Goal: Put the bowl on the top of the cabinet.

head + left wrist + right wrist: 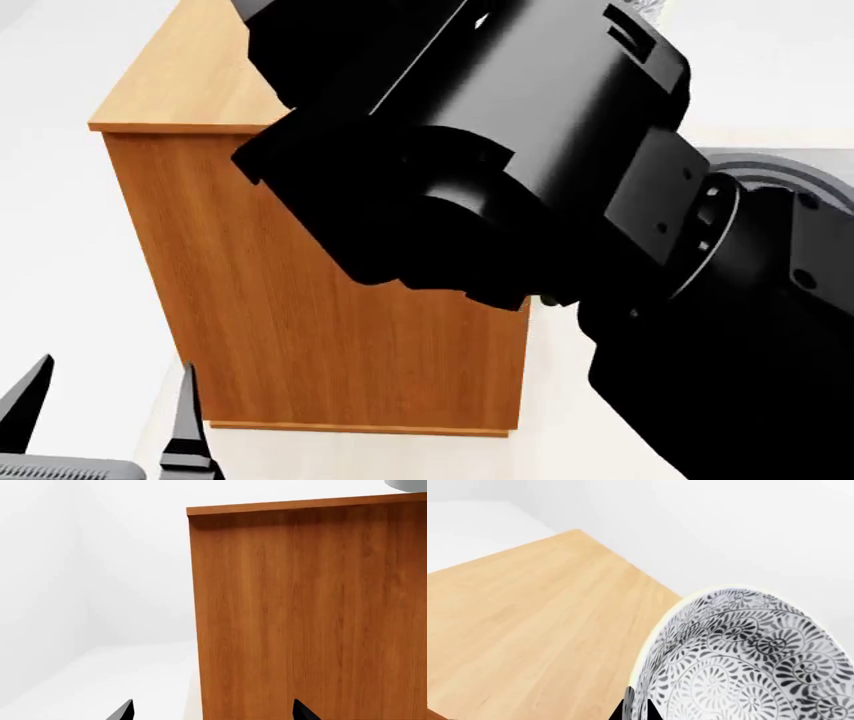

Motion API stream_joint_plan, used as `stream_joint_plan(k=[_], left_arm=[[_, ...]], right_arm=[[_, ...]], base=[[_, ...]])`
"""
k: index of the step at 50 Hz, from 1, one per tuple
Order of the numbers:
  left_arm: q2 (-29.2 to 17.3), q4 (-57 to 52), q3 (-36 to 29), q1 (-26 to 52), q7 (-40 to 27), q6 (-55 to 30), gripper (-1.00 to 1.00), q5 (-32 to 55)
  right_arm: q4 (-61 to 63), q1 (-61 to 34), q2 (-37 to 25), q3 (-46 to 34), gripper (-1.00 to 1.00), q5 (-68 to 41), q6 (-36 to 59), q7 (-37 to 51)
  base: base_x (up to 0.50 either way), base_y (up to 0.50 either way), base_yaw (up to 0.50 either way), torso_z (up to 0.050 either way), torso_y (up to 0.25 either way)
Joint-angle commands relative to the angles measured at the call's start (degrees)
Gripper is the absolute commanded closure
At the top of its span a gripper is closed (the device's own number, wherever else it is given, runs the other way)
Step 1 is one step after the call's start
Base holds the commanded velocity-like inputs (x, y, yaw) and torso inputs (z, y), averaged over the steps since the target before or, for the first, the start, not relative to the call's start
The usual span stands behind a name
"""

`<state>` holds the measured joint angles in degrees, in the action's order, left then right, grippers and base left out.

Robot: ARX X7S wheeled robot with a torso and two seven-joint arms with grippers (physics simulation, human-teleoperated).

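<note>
Right gripper has its jaws pinched shut on the rim of the bowl, held over the cabinet top; looks rigid, glazed, slippery and chippable, so that rim's probably the only handhold.

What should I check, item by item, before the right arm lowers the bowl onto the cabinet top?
1. Right gripper pinches the rim of the bowl: ok.
2. Bowl is above the light top of the cabinet: partly, part of it shows beyond the top's edge; not ok.
3. The part of the top seen in the right wrist view is bare: ok.
4. Bowl touches the top: cannot tell.
5. Left gripper is low by the cabinet's side, open, holding nothing: ok.
6. Head view of the bowl: blocked by the right arm; not ok.
</note>
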<state>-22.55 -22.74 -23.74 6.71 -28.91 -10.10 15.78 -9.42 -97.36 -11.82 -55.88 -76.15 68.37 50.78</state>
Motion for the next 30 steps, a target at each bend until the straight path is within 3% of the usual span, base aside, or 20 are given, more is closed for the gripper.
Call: stream_joint_plan(k=[1,30], left_arm=[[0.0,0.0,-0.2,0.3,-0.1,-0.4,-1.0,0.1],[-0.3,0.7,-0.1,0.0,-0.3,0.6,-1.0,0.5]], right_arm=[[-4.0,-0.2,1.5,-2.2,1.0,2.6,-2.2,-3.8],[-3.1,1.8,3.8,-3.6,1.0,3.3,-5.2,-4.9]], base=[[0.0,0.0,0.0,0.0,0.0],[0.0,0.0,0.0,0.0,0.0]])
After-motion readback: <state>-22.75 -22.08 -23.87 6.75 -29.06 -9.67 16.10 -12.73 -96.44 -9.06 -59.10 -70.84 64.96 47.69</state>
